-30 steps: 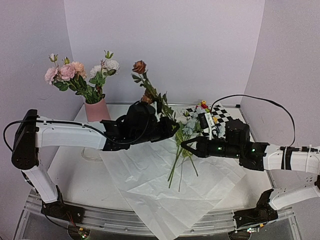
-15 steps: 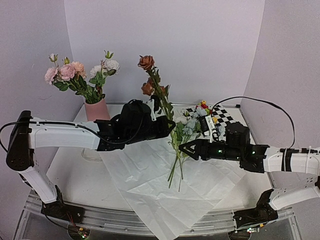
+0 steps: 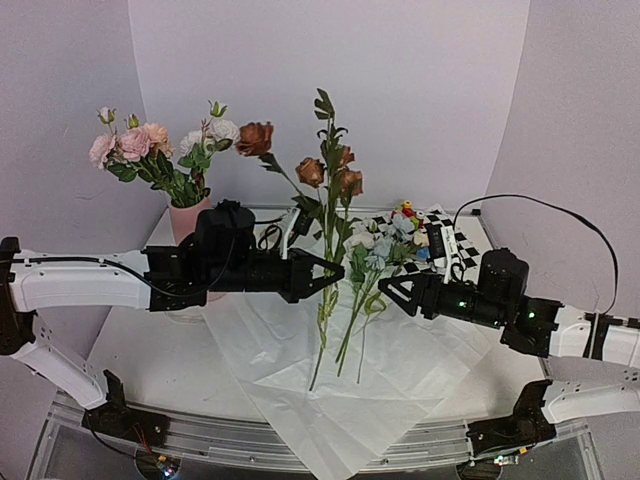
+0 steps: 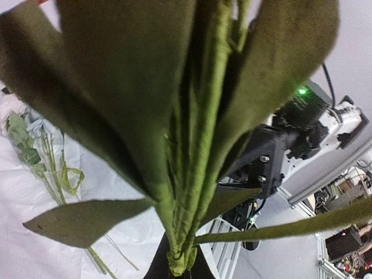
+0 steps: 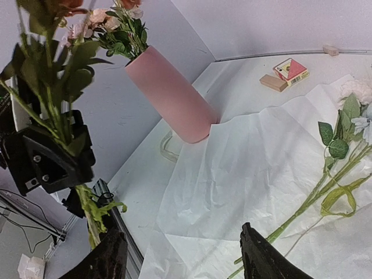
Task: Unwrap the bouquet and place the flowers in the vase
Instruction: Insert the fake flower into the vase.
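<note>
- pale lilac walls enclose a white table (image 3: pixel 150 340). a large white crinkled paper sheet (image 3: pixel 300 370) lies spread open across its middle, so i judge the unwrapping step complete.
- tall matte pink cylinder vase (image 3: pixel 192 222): stands upright at the far left, base at the paper's edge. it already holds pink and white artificial roses (image 3: pixel 140 145).
- left gripper (image 3: pixel 330 272): jaws pressed together on the green stem of a rust-brown rose spray (image 3: pixel 325 180). the spray is held upright over the paper, well to the right of the vase. i cannot tell whether the stem's lower end touches the sheet.
- right gripper (image 3: pixel 392 293): fingers spread and holding nothing. it sits just beside the white and light-blue flowers (image 3: pixel 380 245) lying on the paper.
- work left, as i judge it: carry the held spray to the vase and insert it, then collect the lying stems.
- left wrist view only: green leaves and stem fill the frame, with the pinch point at the bottom edge. this confirms the grip, which is small in the top view.
- right wrist view only: a small red-and-white box (image 5: pixel 289 70) and a tan block (image 5: pixel 272 82) sit on the table beyond the paper. i cannot find either in the top view.
- top view only: a black-and-white checkered mat (image 3: pixel 445 228) with small colourful toy blocks (image 3: pixel 407 210) lies at the far right.
</note>
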Robot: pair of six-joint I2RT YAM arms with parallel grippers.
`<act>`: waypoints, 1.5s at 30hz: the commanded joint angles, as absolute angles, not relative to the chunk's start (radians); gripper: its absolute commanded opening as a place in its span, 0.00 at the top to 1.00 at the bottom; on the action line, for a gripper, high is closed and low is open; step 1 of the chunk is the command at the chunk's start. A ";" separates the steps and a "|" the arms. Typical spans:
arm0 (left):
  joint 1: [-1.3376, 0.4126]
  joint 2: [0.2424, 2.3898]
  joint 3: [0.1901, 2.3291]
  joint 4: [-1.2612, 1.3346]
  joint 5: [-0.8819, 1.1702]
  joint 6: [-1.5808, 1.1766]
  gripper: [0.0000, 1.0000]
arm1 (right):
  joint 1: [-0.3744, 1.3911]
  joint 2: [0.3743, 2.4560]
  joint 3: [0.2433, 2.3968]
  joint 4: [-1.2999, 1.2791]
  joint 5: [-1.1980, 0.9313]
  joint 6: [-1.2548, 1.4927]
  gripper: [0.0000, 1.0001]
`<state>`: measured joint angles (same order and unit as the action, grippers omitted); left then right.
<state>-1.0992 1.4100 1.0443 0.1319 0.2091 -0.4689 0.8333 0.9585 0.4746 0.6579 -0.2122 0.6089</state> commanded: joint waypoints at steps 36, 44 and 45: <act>-0.895 0.978 1.062 0.220 -0.971 0.152 1.00 | 0.830 0.960 0.489 0.702 -0.189 0.563 0.32; -0.743 1.073 1.111 0.360 -0.817 0.177 1.00 | 0.831 0.933 0.474 0.702 -0.183 0.560 0.32; -0.733 1.097 1.136 0.361 -0.814 0.177 1.00 | 0.831 0.928 0.470 0.702 -0.180 0.560 0.32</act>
<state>-0.7703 1.0335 1.0264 0.2489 -0.8793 0.1475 0.8333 0.9613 0.4568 0.6540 -0.1834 0.5724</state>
